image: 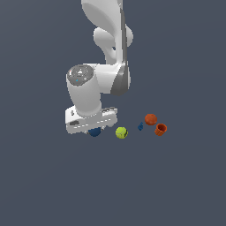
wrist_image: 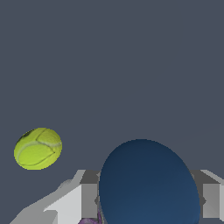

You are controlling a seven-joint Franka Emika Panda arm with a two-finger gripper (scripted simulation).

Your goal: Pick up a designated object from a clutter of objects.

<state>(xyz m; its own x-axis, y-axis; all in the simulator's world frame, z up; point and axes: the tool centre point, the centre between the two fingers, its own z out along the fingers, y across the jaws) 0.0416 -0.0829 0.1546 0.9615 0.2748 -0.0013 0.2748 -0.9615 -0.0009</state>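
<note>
The designated object, a dark navy-blue ball [image: 95,132], is directly under the white hand, and only its lower part shows in the exterior view. In the wrist view the navy ball [wrist_image: 148,183] fills the space between the two grey fingers [wrist_image: 89,197], which touch it on both sides. My gripper [image: 94,129] is shut on the ball, which is held higher than the other things. Of the clutter of objects, a yellow-green tennis ball [image: 121,132] [wrist_image: 38,148] lies just to the exterior view's right of the hand.
Further to the exterior view's right lie a tiny blue piece [image: 140,126], an orange ball [image: 151,119] and an orange-red cup [image: 160,129]. The white arm [image: 110,39] rises above the hand. The floor is plain dark grey-blue.
</note>
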